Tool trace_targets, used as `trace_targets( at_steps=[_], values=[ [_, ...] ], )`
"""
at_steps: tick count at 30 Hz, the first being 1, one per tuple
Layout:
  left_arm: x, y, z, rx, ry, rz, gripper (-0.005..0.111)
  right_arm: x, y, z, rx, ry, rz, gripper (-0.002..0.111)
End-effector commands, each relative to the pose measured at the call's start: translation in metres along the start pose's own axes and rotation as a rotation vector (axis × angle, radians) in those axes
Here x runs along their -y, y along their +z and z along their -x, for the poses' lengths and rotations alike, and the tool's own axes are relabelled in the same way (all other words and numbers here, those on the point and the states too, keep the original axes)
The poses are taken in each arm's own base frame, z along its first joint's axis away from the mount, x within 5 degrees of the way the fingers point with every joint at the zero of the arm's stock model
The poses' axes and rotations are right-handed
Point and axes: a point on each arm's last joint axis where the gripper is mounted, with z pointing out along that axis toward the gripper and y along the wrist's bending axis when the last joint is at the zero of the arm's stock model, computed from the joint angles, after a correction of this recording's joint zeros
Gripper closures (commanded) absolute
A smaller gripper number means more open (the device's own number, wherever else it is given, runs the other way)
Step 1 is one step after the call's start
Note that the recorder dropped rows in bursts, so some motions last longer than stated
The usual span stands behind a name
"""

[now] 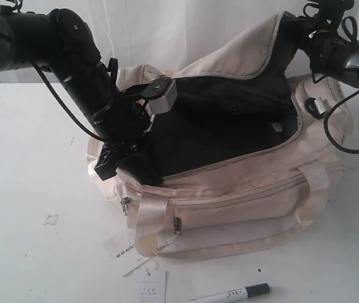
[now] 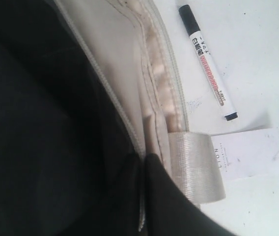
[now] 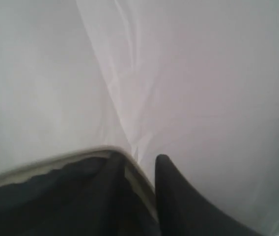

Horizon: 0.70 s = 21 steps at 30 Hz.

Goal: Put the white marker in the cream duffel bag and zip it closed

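Left wrist view: left gripper (image 2: 142,164) pinches the zipper rim of the large soft cream fabric duffel bag (image 2: 115,49); slim white black-capped marker (image 2: 208,64) lies on the white table (image 2: 262,29) beside the bag. Over its raised flap, the right gripper (image 3: 138,169) straddles the edge, grip unclear.

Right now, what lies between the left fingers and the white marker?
The cream duffel bag's front wall, then bare table, seen in the exterior view.

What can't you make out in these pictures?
- Exterior view: the white marker has its tail cut by the bottom edge; its print is too small.
- Exterior view: inside the cream duffel bag, only dark lining shows.
- Right wrist view: blurred, so whether the right fingers grip the flap is unclear.
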Motion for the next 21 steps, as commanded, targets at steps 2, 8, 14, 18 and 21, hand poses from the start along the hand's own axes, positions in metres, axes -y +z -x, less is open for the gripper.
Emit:
trace_targets(
  at_steps=[2, 8, 14, 18, 21],
  values=[
    [0.009, -0.003, 0.001, -0.02, 0.003, -0.057, 0.107, 0.003, 0.0, 0.004, -0.028, 0.022, -0.004, 0.059],
    [0.004, -0.005, 0.008, 0.042, -0.073, 0.016, 0.107, -0.013, -0.016, 0.061, 0.035, 0.02, 0.03, 0.055],
    [0.006, -0.013, 0.013, 0.066, -0.095, 0.056, 0.079, -0.02, -0.03, 0.062, -0.25, -0.084, 0.067, 0.057],
    [0.011, -0.026, 0.026, 0.149, -0.095, 0.116, 0.055, -0.027, -0.045, 0.068, -0.402, -0.207, 0.117, 0.062],
    [0.016, -0.038, 0.033, 0.175, -0.076, 0.17, 0.05, -0.031, -0.06, 0.084, -0.474, -0.299, 0.131, 0.062]
  ],
)
